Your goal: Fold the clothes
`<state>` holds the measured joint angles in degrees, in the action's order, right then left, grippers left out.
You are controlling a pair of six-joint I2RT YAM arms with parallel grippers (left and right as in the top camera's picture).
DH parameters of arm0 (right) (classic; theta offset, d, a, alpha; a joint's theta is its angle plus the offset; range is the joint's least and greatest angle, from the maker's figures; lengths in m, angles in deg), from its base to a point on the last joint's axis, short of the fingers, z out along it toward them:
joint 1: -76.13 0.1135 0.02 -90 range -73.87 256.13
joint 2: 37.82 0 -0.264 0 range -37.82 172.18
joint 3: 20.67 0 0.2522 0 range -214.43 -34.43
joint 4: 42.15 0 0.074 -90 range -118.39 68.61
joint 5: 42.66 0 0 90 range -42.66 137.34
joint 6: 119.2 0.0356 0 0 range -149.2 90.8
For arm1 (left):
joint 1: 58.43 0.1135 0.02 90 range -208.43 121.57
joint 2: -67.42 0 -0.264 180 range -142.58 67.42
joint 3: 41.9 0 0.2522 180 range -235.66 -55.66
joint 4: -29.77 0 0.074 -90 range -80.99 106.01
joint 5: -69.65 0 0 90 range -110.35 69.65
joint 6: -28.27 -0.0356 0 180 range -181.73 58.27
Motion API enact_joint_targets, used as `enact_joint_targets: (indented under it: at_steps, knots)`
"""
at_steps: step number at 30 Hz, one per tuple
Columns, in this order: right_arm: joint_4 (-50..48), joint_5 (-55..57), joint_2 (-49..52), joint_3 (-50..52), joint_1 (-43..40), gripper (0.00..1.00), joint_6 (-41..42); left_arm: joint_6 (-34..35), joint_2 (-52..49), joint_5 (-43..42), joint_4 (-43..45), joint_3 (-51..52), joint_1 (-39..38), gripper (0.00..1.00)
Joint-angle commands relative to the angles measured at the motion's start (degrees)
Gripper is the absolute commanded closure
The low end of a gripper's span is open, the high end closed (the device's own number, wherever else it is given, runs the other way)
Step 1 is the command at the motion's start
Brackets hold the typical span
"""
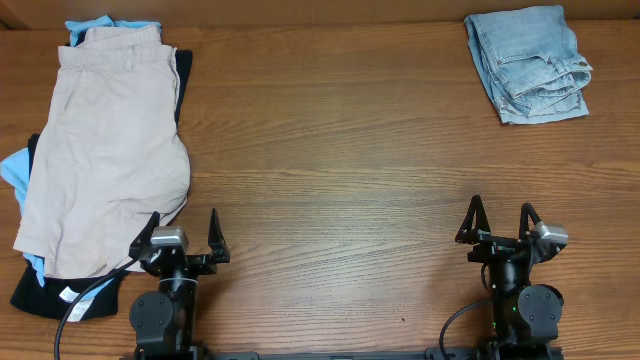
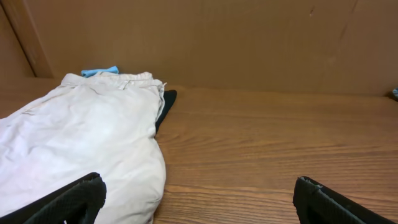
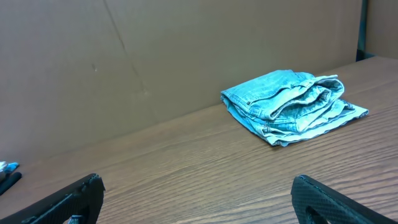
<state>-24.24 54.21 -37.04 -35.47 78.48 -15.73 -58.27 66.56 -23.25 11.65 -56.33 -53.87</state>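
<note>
A brown wood-grain table fills the overhead view, its middle bare. In the wrist views a plain brown board wall stands along the table's far edge; the rest of the room is out of view.

The khaki shorts lie flat at about 9 to 10 o'clock on the table, waistband toward 12 o'clock and leg hems toward 6 o'clock. They rest on top of a pile. A black garment sticks out under them at the 7 o'clock corner and as a thin strip along their 3 o'clock edge. A light-blue garment peeks out at 9 o'clock and above the waistband. How much of either lower garment lies beneath cannot be told, and the pile's 9 o'clock edge is cut off by the frame.

A pair of folded light-blue jeans sits at about 1 o'clock, near the far edge and well apart from the shorts.

The left gripper is at 7 o'clock, just beside the shorts' lower hem, its jaws spread wide and holding nothing. One finger overlaps the hem from above; it does not touch the cloth. The right gripper is at 5 o'clock over bare wood, jaws likewise wide apart and empty. Both arm bases are cut off at the bottom edge.

At the 9 o'clock edge of the right wrist view, a small blue-and-black object is too clipped to identify.
</note>
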Motion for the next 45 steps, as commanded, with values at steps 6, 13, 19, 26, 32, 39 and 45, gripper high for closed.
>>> enact_joint_targets:
  at_steps: [6, 13, 19, 26, 32, 39, 45]
  knots:
    - [-0.2, 0.6, -0.6, 0.6, 0.4, 0.0, 0.0, 0.8, 0.6, 0.5, 0.1, 0.4, 0.3, 0.0]
    - [-0.2, 0.6, -0.6, 0.6, 0.4, 0.0, 0.0, 0.8, 0.6, 0.5, 0.1, 0.4, 0.3, 0.0]
    - [-0.2, 0.6, -0.6, 0.6, 0.4, 0.0, 0.0, 0.8, 0.6, 0.5, 0.1, 0.4, 0.3, 0.0]
    - [-0.2, 0.6, -0.6, 0.6, 0.4, 0.0, 0.0, -1.5, 0.6, 3.1, 0.3, 0.4, 0.4, 0.0]
    - [-2.1, 1.0, -0.6, 0.6, 0.4, 0.0, 0.0, -4.2, 0.6, 7.5, 0.5, 0.4, 0.3, 0.0]
    - [-0.8, 1.1, -0.6, 0.6, 0.3, 0.0, 0.0, -4.2, 0.6, 7.4, 0.5, 0.4, 0.3, 0.0]
    - [-0.7, -1.9, -0.6, 0.6, 0.3, 0.0, 0.1, -3.9, 0.6, -3.3, 1.8, 0.4, 0.3, 0.0]
